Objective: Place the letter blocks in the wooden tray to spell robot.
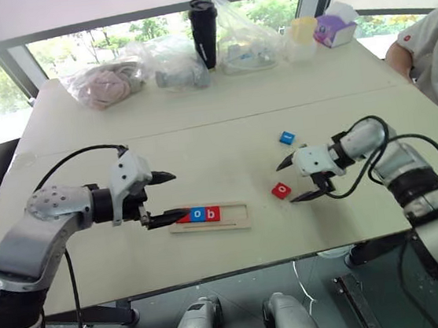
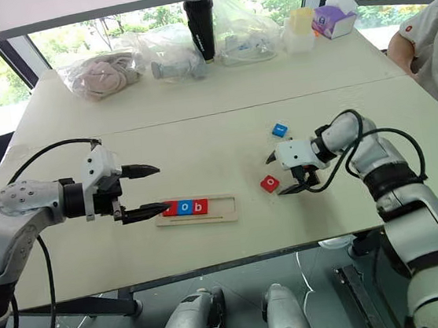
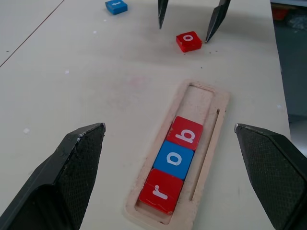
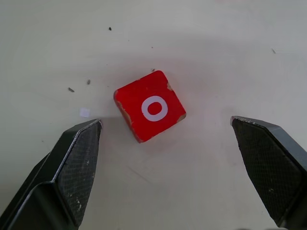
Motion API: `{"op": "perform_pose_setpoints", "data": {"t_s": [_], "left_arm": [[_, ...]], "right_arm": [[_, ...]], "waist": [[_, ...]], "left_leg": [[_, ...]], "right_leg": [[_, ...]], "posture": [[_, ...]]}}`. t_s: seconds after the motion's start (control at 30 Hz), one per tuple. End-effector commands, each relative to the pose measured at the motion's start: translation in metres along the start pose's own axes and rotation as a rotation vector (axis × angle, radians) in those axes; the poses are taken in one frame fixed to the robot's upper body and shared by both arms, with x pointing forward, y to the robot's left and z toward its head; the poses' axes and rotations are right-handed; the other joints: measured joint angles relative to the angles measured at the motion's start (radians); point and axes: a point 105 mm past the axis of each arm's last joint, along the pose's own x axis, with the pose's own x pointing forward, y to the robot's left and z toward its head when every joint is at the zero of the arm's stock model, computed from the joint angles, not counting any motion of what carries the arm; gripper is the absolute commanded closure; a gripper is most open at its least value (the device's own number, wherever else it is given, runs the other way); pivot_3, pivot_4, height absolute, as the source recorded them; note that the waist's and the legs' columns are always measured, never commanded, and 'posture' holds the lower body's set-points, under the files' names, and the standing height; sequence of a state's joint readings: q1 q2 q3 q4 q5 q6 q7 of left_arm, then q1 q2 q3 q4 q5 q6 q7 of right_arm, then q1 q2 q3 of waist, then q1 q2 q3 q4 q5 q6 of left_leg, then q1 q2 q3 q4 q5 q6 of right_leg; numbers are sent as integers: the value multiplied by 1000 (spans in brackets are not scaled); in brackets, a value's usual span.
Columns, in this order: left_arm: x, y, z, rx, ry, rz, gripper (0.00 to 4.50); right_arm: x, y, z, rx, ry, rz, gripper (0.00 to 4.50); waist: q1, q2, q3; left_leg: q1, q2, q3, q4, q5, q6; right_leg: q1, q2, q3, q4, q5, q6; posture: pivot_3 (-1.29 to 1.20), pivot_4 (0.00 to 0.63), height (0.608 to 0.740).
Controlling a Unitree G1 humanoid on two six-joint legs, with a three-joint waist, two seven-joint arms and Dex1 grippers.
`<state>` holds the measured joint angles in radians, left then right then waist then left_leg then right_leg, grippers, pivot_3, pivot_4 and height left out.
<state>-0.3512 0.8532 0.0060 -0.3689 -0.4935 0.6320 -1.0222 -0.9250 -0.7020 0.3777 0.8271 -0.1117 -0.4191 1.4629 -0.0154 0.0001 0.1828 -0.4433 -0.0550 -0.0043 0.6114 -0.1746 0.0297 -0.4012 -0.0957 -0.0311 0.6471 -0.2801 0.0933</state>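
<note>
1. The long, narrow light-wood tray [image 1: 237, 216] lay flat on the pale worktop [image 1: 223, 132], near its front edge.
2. Three flat square letter tiles sat side by side at one end of the tray: a red "r" tile [image 3: 160, 190], a blue "o" tile [image 3: 173, 159] and a red "b" tile [image 3: 185, 133], each touching the next.
3. The rest of the tray past the "b" showed bare wood.
4. The left tool [image 1: 162, 196] hung just beside the tray's filled end, its two black fingers spread wide and gripping nothing; one fingertip [image 1: 179, 213] reached over the end by the "r".
5. Over on the right, the loose red "o" tile [image 4: 150, 106] lay flat on the worktop, turned at an angle, well apart from the tray.
6. The right tool [image 1: 293, 179] pointed down at that tile with its fingers parted, one on each side and neither touching it.
7. A small blue square tile [image 1: 286, 137] rested further back on the worktop, near the right arm; its letter was too small to read.
8. Along the far edge stood a tall black tumbler [image 1: 205, 32], clear plastic bags [image 1: 168, 63] with contents, and a purple tissue box [image 1: 334, 30].
9. A person's arm in a white sleeve [image 1: 427, 49] leaned in at the right edge.
</note>
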Motion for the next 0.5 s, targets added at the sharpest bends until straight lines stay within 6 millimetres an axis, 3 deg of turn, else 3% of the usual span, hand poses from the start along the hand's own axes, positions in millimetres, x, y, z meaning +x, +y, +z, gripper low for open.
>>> {"op": "perform_pose_setpoints", "data": {"t_s": [0.03, 0.2, 0.37, 0.5], "left_arm": [[-2, -1, 8, 21, -29, 18, 0], [-1, -1, 7, 9, -38, 39, 0], [-4, -2, 5, -2, -38, 58, 0], [-5, -2, 4, -9, -39, 63, 0]], "right_arm": [[2, -2, -4, -12, 41, 66, 1415], [8, -4, -4, 8, 54, 125, 3971], [-2, -10, 7, 36, -23, 103, 3971], [-9, 0, 6, 62, -53, 103, 3971]], "waist": [[0, 0, 0], [-1, 0, 0], [-1, 0, 0], [6, 0, 0]], "left_leg": [[0, 0, 0, 0, 0, 0], [2, 0, 0, 1, 0, -1], [2, 0, 0, 1, 0, -1], [1, 0, 0, -1, 0, -2]], "right_leg": [[0, 0, 0, 0, 0, 0], [2, 0, 0, 0, 1, 1], [1, 0, 0, 2, 1, 1], [-1, 0, 1, 2, 1, 1]], "posture": [[0, 150, 740], [0, 150, 740], [0, 150, 740], [0, 150, 740]]}}
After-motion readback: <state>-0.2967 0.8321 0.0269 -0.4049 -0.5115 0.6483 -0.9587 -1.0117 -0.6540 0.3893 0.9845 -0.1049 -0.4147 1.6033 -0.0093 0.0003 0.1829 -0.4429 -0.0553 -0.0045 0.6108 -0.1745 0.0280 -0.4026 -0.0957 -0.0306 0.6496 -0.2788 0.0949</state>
